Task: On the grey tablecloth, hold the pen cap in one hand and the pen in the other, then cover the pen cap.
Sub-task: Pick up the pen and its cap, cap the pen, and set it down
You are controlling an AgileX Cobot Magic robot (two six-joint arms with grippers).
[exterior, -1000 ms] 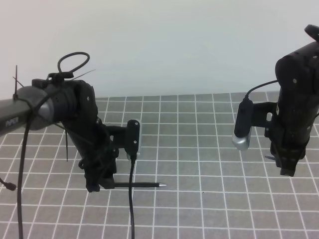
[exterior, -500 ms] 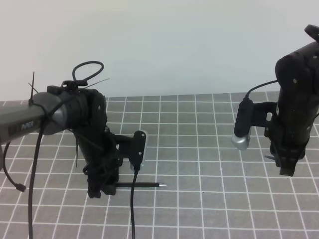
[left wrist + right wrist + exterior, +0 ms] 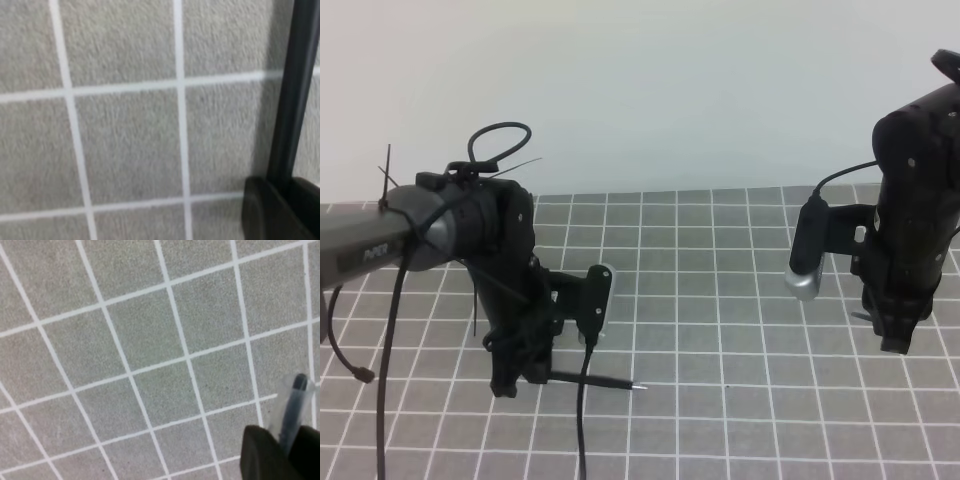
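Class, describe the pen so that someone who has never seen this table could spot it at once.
Start at the grey tablecloth with its white grid, then go to the left gripper low on the left. The pen sticks out sideways from its jaws: a long, very slim black stick ending in a small silvery tip.

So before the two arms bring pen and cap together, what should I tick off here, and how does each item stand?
1. Left gripper closed on the pen: ok, pen runs between its fingers in the left wrist view.
2. Pen lifted clear of the grey tablecloth: cannot tell.
3. Pen tip exposed, pointing toward the right arm: ok.
4. Right gripper holding the pen cap: ok, cap sits between its fingers.
5. Cap's open end free: ok.
6. Cap and pen aligned: not ok, arms far apart.
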